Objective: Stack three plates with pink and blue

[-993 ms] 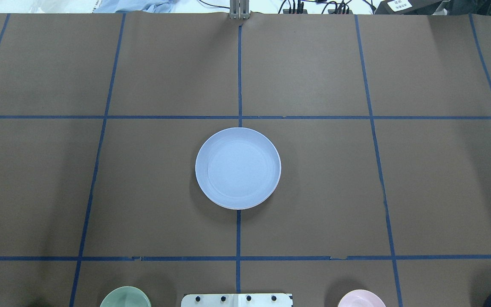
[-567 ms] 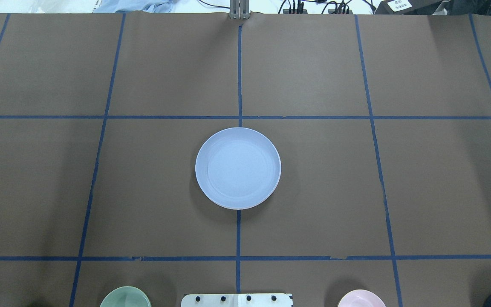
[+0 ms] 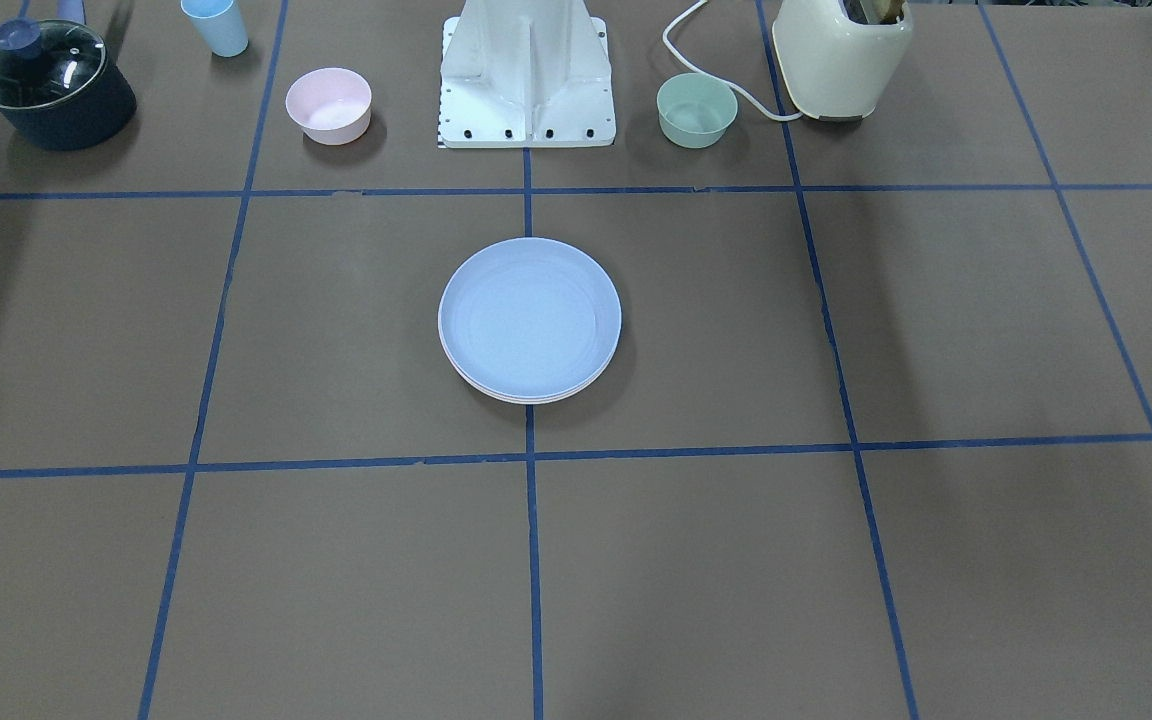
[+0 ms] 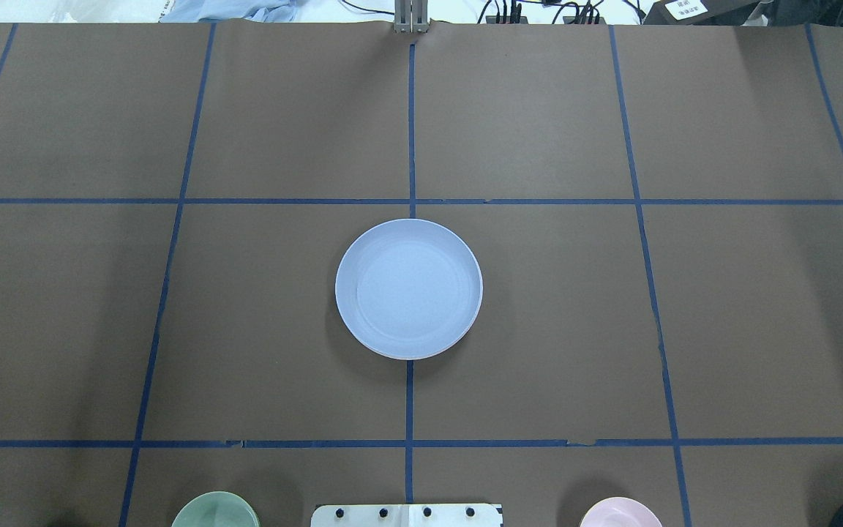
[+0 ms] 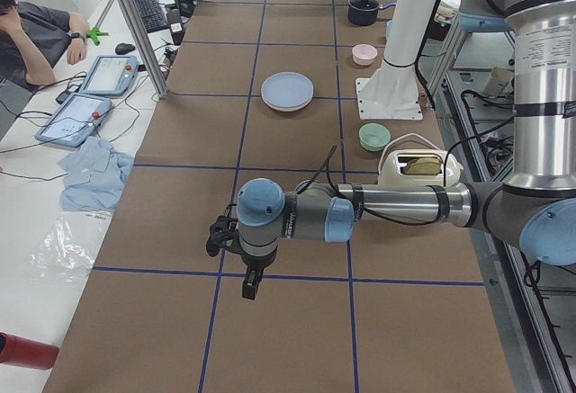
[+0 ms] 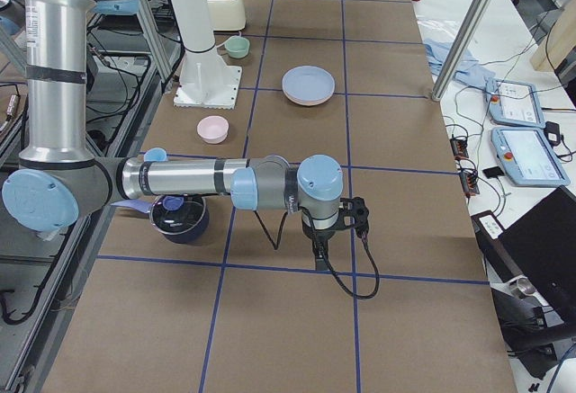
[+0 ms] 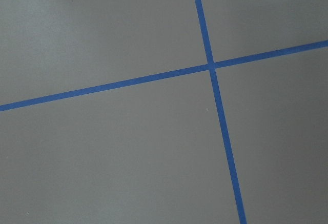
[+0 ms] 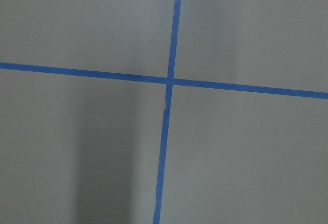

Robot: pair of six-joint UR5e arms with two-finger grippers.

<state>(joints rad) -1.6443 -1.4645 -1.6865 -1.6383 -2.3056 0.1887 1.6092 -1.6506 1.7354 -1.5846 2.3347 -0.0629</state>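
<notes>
The light blue plate [image 4: 408, 289] lies at the table's middle, on top of a stack; it also shows in the front-facing view [image 3: 530, 318]. Pale rims of plates under it [image 3: 526, 398] peek out at its near edge, and I cannot tell their colours apart. My left gripper [image 5: 249, 285] hangs over bare table far from the stack and shows only in the left side view, so I cannot tell if it is open. My right gripper [image 6: 319, 251] likewise shows only in the right side view. Both wrist views show only brown table and blue tape.
Along the robot's side stand a pink bowl [image 3: 328, 104], a green bowl [image 3: 696, 109], a cream toaster [image 3: 841, 55], a dark lidded pot [image 3: 51, 85], a blue cup [image 3: 216, 25] and the white robot base [image 3: 526, 75].
</notes>
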